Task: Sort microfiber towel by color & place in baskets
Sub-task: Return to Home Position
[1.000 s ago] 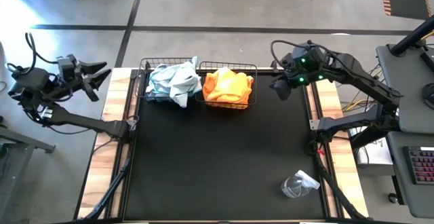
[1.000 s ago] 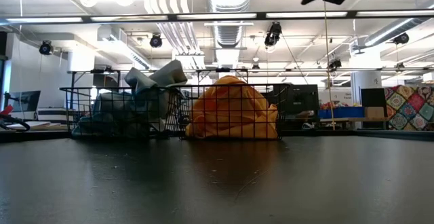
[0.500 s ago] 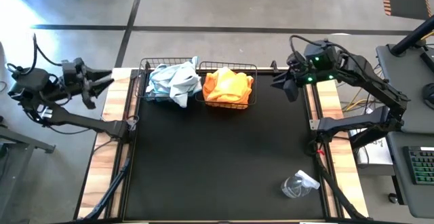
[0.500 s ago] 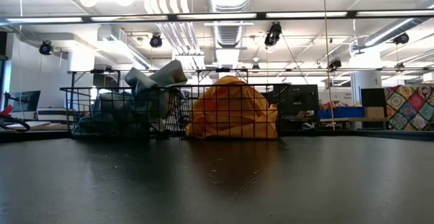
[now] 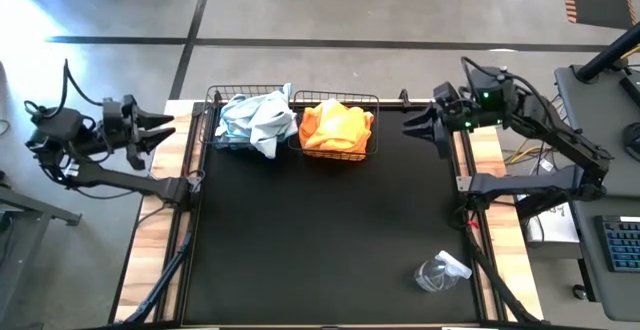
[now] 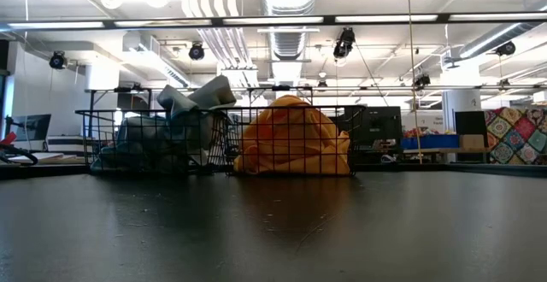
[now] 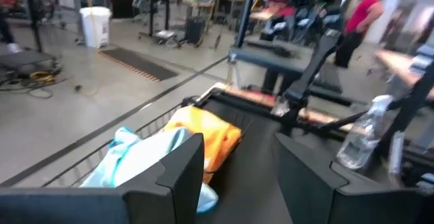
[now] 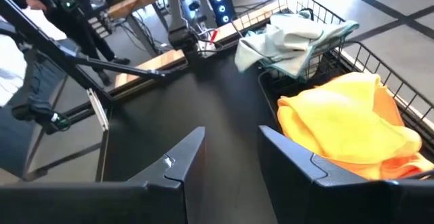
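- The sorting looks finished, judging by the bare black mat (image 5: pixel 320 230); the step in hand appears to be both arms going back to rest.
- The left gripper (image 5: pixel 165 130) hangs off the table's left edge, near the left basket (image 5: pixel 212 98); its pincer is part open and holds nothing, as the left wrist view shows by the clear gap between its fingers (image 7: pixel 180 166).
- The blue-grey towels (image 5: pixel 255 118) are heaped in the left basket; one fold spills over the near rim towards the mat.
- The orange towels (image 5: pixel 338 126) fill the right basket (image 5: pixel 378 100), which stands touching the left one along the far edge of the mat.
- The right gripper (image 5: pixel 422 136) hovers just right of the right basket, over the mat's right border; its pincer is also part open and empty.
- A spray bottle (image 5: pixel 438 270) lies at the near right corner, well apart from the baskets; it is no part of the sort.
- The next move calls only for each arm to fold away from the baskets without snagging the wire or the overhanging fold; no grasp seems needed.
- Hard to make out: how many cloths lie in either heap; whether the spilled blue-grey fold touches the mat; whether any cloth is buried under the wrong colour.
- In the low view both grippers are cut off at the upper edge; the person (image 7: pixel 354 22) in the left wrist view is blurred.
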Robot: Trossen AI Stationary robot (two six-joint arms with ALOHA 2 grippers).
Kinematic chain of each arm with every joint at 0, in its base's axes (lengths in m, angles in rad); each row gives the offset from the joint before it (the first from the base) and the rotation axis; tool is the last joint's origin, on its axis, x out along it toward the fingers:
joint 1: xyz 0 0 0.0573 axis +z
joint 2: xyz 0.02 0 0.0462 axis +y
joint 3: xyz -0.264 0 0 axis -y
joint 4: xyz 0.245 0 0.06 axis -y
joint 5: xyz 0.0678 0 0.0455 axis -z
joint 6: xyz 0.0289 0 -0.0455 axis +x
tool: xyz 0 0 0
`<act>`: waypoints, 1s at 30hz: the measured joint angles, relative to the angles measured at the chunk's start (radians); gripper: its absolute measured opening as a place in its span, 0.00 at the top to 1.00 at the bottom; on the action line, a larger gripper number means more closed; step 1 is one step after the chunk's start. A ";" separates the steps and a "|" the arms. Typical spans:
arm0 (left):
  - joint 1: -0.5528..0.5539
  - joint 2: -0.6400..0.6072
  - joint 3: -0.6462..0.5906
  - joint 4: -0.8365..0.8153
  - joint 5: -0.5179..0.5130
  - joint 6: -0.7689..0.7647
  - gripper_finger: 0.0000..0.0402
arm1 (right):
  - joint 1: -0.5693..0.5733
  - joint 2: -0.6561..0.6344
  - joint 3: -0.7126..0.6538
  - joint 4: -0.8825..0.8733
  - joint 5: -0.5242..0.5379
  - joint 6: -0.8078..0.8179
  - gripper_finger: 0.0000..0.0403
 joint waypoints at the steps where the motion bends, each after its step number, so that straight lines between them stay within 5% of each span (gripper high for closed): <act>1: 0.000 -0.023 -0.023 0.023 0.008 0.001 0.61 | 0.000 -0.013 -0.023 0.014 -0.001 0.008 0.69; 13: 0.000 -0.326 -0.352 0.371 0.173 0.102 0.61 | 0.000 -0.202 -0.335 0.366 -0.099 0.116 0.69; 30: -0.001 -0.291 -0.506 0.540 0.269 0.047 0.61 | -0.002 -0.443 -0.700 0.578 -0.111 0.246 0.69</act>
